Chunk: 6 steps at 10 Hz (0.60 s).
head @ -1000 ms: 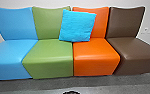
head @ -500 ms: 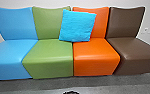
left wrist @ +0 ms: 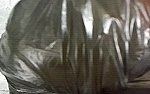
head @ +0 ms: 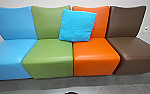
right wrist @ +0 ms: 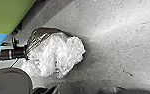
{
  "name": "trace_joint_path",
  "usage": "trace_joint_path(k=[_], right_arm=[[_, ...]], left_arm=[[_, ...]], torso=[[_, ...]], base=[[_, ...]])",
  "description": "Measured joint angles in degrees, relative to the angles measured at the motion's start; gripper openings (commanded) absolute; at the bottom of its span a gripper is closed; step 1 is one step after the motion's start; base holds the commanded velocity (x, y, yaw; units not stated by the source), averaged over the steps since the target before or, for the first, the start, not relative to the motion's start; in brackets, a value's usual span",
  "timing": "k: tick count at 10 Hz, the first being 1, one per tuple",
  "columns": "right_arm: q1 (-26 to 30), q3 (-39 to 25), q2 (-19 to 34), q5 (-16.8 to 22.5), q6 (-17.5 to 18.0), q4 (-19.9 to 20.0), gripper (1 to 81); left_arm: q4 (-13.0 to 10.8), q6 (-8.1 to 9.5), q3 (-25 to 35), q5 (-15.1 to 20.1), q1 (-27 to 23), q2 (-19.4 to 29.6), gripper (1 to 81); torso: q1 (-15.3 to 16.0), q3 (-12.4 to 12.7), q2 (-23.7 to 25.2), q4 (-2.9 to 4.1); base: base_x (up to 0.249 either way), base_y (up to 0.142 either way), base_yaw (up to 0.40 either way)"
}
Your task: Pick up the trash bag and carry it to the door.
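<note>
Dark, glossy plastic forms the trash bag [left wrist: 73, 50], close before the left gripper and farther from the right gripper. Whether either is spread or pinching cannot be told.

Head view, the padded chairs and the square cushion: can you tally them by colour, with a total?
Blue: 2 (light-blue padded chair, bright-blue square fabric cushion)
Green: 1 (green padded chair)
Orange: 1 (orange padded chair)
Brown: 1 (brown padded chair)
Total: 5
</note>
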State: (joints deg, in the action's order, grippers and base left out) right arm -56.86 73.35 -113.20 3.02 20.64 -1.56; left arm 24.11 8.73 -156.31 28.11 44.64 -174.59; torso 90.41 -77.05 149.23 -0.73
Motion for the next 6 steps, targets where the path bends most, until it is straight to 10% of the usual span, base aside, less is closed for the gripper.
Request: trace_joint_path(k=[6], right_arm=[[-1.5, 3.2, -3.2, 0.0, 0.0, 0.0, 81.1]], left_arm=[[-1.0, -2.51, 1.9, 0.8, 1.5, 2.8, 1.0]], torso=[[-7.2, 8.6, -11.5, 0.0]], base=[[0.0, 0.0, 0.0]])
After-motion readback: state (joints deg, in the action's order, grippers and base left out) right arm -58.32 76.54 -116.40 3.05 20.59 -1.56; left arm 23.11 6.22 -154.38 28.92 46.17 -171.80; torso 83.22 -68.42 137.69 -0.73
